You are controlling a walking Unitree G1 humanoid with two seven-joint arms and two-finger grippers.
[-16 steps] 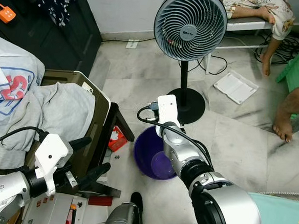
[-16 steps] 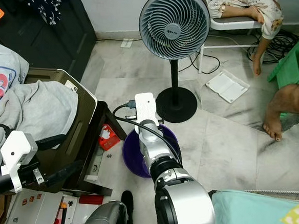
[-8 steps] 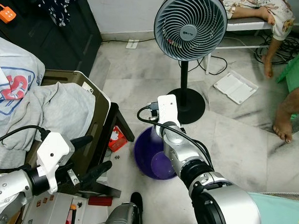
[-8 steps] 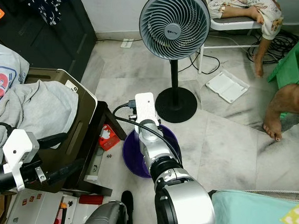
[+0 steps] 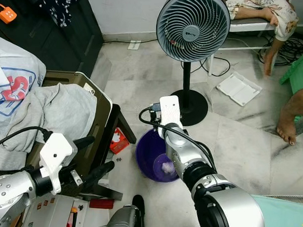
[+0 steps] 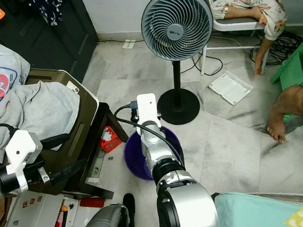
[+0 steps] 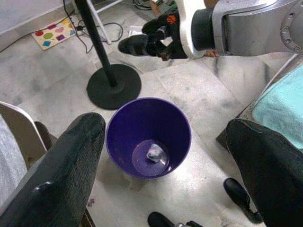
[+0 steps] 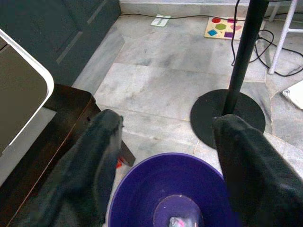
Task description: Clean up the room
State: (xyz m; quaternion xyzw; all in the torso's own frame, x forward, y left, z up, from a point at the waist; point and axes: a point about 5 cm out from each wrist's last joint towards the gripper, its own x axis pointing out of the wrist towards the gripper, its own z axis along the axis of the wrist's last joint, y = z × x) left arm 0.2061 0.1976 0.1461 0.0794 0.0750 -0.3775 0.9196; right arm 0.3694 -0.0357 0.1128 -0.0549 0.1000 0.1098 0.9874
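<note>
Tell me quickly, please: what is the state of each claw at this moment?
Left claw: open, holding nothing, near the chair.
Right claw: open, holding nothing, above the purple bucket, which has a small crumpled scrap at its bottom.

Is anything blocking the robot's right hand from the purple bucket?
Nothing visible does. The right end effector hangs open right above the purple bucket, with bare air between them. A small crumpled scrap lies at the bucket's bottom.
</note>
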